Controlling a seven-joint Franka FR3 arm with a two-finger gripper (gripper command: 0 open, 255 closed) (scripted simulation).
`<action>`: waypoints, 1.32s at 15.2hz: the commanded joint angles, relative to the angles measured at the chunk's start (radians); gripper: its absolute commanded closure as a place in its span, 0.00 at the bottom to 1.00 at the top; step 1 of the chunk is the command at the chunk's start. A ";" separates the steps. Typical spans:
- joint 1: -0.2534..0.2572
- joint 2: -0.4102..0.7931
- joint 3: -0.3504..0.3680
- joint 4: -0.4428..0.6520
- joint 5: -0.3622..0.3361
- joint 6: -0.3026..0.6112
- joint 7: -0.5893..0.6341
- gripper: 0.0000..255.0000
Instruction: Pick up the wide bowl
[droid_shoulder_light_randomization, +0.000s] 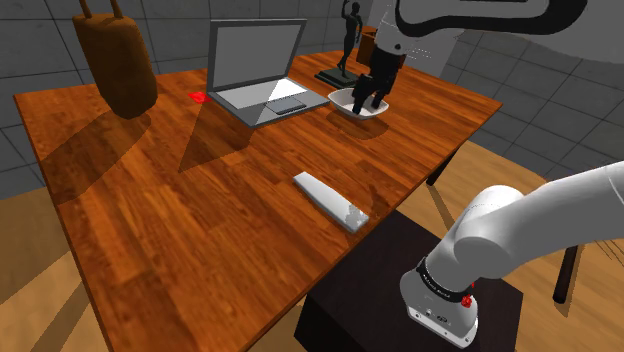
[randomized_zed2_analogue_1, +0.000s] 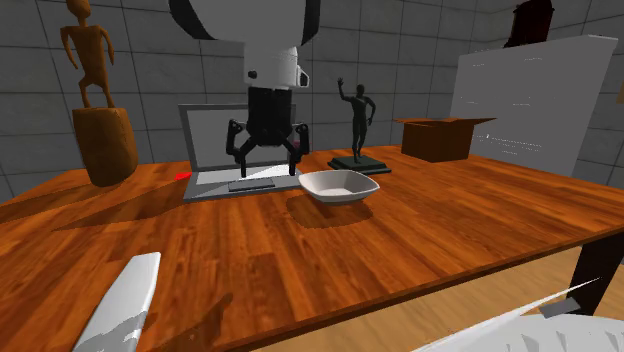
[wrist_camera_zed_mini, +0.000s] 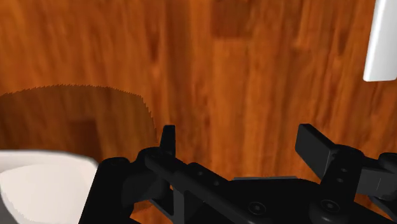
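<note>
White wide bowl (randomized_zed2_analogue_1: 340, 186) rests on the wooden surface (randomized_zed2_analogue_1: 420, 230) near a laptop (randomized_zed2_analogue_1: 205, 140). The claw (randomized_zed2_analogue_1: 267, 167) hangs released beside it. Descending from here, it may miss the rim or push the bowl away.

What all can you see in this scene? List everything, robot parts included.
table: one, brown wood, under everything
bowl: one, white, beside laptop
laptop: one, grey, open, far side of table
figurine: one, black, behind bowl
carving: one, brown, shoulder view's left
red thing: one, small, beside laptop
bar: one, white, flat, near stand
box: one, brown, second exterior view's right
panel: one, white, behind box
stand: one, dark, at table's edge
arm: one, white
gripper: one, black, open, beside bowl
</note>
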 joint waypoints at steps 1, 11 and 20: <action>-0.003 0.067 -0.018 0.042 -0.008 0.031 -0.023 0.00; -0.025 0.408 -0.112 0.277 0.008 0.161 -0.158 0.00; -0.046 0.568 -0.138 0.369 0.044 0.237 -0.219 0.00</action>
